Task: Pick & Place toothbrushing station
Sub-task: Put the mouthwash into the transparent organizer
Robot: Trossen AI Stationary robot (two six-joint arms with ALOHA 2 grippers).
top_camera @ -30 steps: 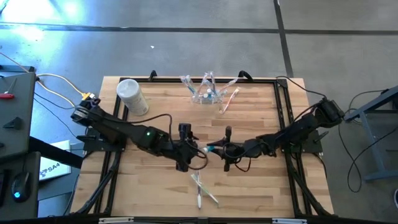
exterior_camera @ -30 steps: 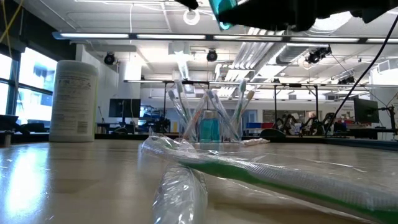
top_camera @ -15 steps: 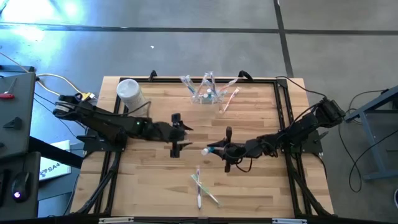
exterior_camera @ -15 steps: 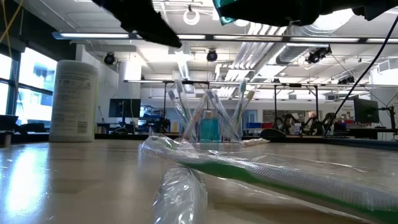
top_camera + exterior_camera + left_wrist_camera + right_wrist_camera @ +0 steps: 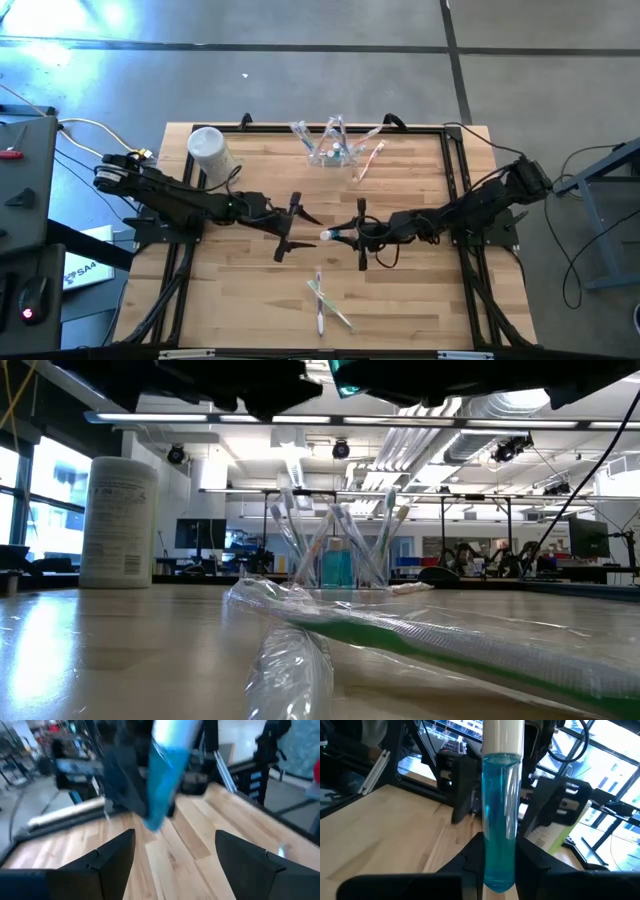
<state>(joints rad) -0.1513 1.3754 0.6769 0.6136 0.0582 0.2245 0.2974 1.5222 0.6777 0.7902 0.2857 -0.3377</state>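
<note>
The toothbrushing station [image 5: 332,152], a small see-through holder with several toothbrushes standing in it, sits on the table's far middle [image 5: 335,555]. No gripper touches it. Over the table's centre my right gripper [image 5: 350,236] is shut on a see-through blue tube [image 5: 499,805] with a white cap. My left gripper [image 5: 292,228] stands open right in front of it, facing the cap end with nothing between its fingers [image 5: 175,835]. In the left wrist view the tube [image 5: 167,775] shows blurred, just ahead of the fingers. My right gripper pinches the blue tube's rear end [image 5: 499,870] between its two fingers. The fingers come level from the table's right and lie along the tube. The tube sticks out level toward the table's left, lifted clear, its white cap [image 5: 327,237] at the free end.
A white canister [image 5: 212,155] stands at the far left. A loose toothbrush [image 5: 368,160] lies right of the station. Wrapped toothbrushes [image 5: 322,302] lie near the front edge, close to the low camera [image 5: 400,635]. Black rails [image 5: 455,180] frame the table.
My left gripper has tipped until it points level at the cap end. It has stayed open. The tube has stayed in my right gripper.
</note>
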